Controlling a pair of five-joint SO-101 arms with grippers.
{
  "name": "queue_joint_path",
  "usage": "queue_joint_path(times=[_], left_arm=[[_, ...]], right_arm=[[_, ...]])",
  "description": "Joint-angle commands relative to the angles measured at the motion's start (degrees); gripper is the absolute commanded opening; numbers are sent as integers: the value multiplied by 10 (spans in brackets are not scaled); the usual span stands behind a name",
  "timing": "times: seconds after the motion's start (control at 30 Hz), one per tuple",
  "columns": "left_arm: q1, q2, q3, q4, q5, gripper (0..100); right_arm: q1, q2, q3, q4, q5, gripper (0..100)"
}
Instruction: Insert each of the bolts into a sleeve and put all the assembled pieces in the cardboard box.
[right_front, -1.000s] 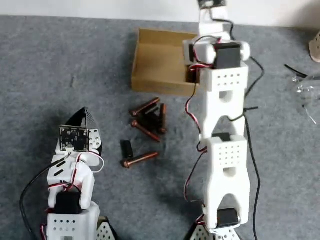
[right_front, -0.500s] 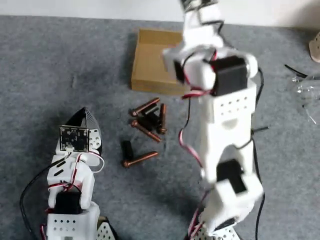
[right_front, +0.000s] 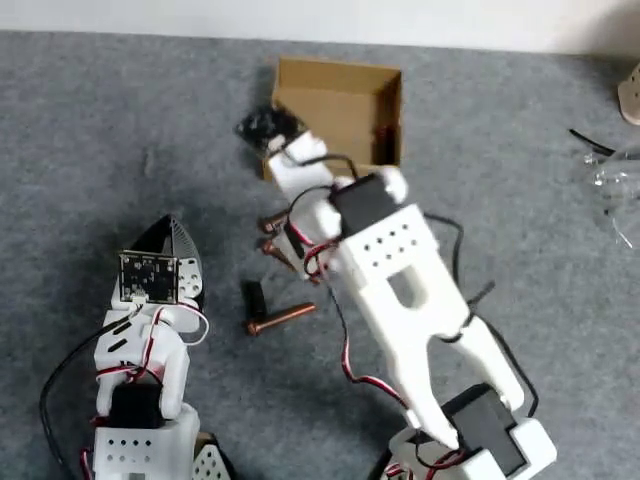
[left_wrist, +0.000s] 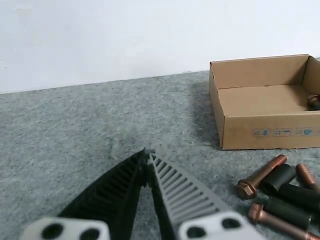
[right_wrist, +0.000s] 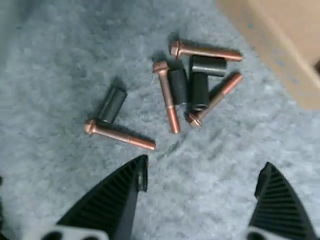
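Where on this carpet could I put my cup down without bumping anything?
The widest bare carpet lies left of the cardboard box, beyond the shut left gripper. Another patch lies right of the box, before the cables. It's crowded in front of the box: bolts and sleeves lie bunched there, the open right gripper above them.

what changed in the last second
The right arm swung back from over the box and leftward; the right gripper, open, now hangs above the bolts and sleeves. Left arm, bolts, sleeves and box did not move.
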Motion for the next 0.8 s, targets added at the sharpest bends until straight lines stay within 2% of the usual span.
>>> queue_joint_path(times=[0.0,0.27,0.37,0.47,0.77], left_arm=[[-7,-6,11,-11,-2,7],[-7,-6,11,-11,-2,7],[-7,-6,11,-11,-2,7],[-7,-6,11,-11,-2,7],[-7,-6,11,-11,-2,7]], right_arm=[[-8,-22,92,-110,7,310],[-8,-20,177,-211,9,305],[-8,12,173,-211,16,238],[-16,76,126,-206,36,177],[-17,258,-61,-153,35,182]])
